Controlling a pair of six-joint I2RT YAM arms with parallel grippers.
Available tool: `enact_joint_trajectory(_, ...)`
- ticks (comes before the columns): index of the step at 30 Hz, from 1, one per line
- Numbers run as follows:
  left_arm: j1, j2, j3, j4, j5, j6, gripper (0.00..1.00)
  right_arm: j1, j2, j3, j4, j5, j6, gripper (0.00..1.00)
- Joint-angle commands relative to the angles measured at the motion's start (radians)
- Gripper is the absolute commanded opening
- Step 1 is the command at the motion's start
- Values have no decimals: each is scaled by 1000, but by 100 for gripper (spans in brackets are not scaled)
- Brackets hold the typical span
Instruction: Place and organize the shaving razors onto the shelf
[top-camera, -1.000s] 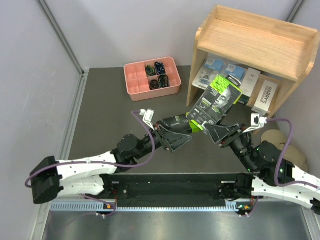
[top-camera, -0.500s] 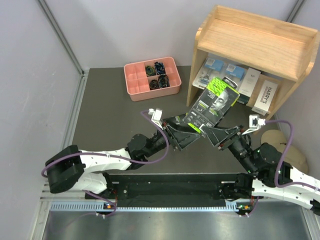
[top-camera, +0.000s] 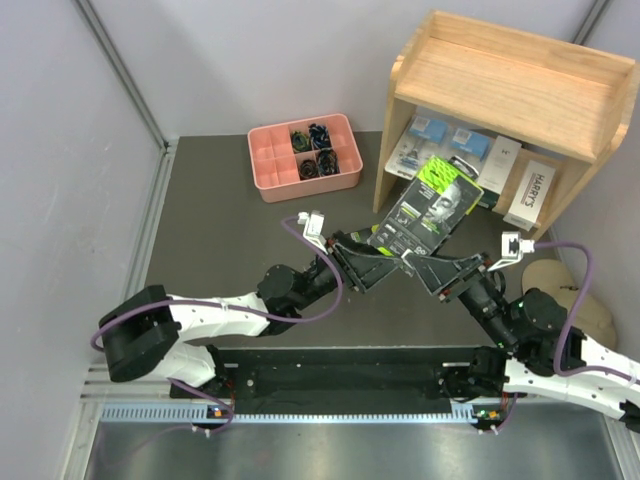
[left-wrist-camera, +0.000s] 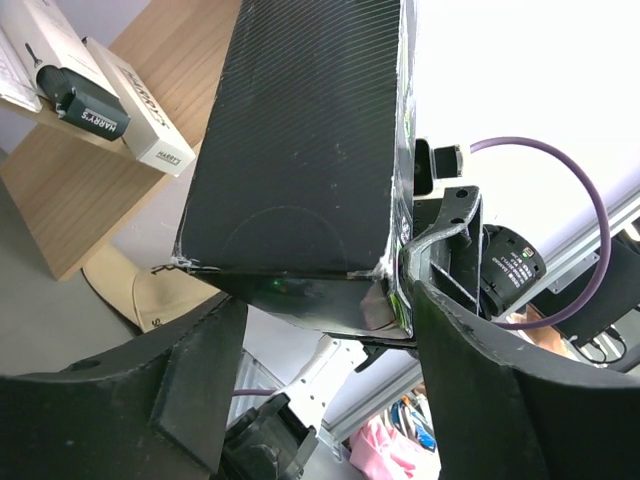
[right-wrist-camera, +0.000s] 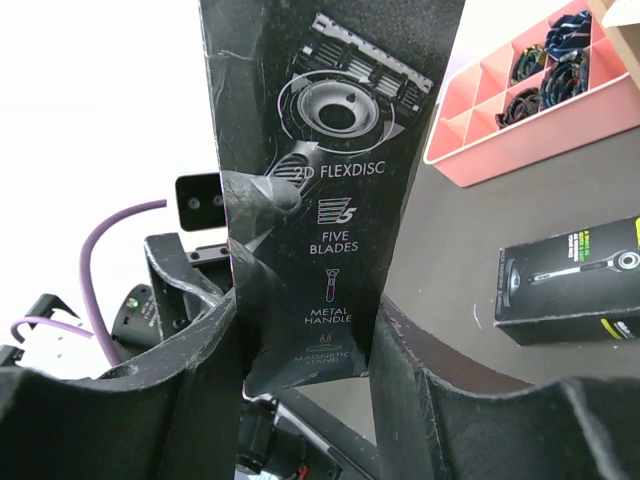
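From above I lose the box's (top-camera: 432, 205) lower end under the left gripper (top-camera: 388, 256) and right gripper (top-camera: 415, 263). Both wrist views cut off its top. A second box (right-wrist-camera: 575, 282) runs off the right wrist frame. Tray (top-camera: 305, 187) contents: too small for me.

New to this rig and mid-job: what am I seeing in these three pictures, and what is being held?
Two robot arms, each ending in a two-finger gripper. The overhead picture looks down from behind them; the other two come from wrist cameras. The right gripper clamps a black box in the air. The left gripper has its fingers either side of the same box; whether they grip is unclear. On the dark table stand a wooden shelf, with packs on its lower tier, and a pink tray; a second black box lies flat.
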Motion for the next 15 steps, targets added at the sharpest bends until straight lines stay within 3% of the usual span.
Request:
enact_joint_trajectory(1,3,10,26,114,-1,-10,69,-4,-22,8,122,-24,5,2)
enact_joint_trajectory(3,8,14,29,122,4,-11,71,-4,-27,8,119,-22,10,2)
enact_joint_trajectory(6,9,15,29,114,-4,-7,87,-6,-46,2,123,-24,11,2)
enact_joint_trajectory(8,9,15,30,106,-12,0,91,-6,-56,5,114,-24,10,2)
enact_joint_trajectory(15,18,30,61,99,31,7,85,-6,-65,6,97,-34,16,2)
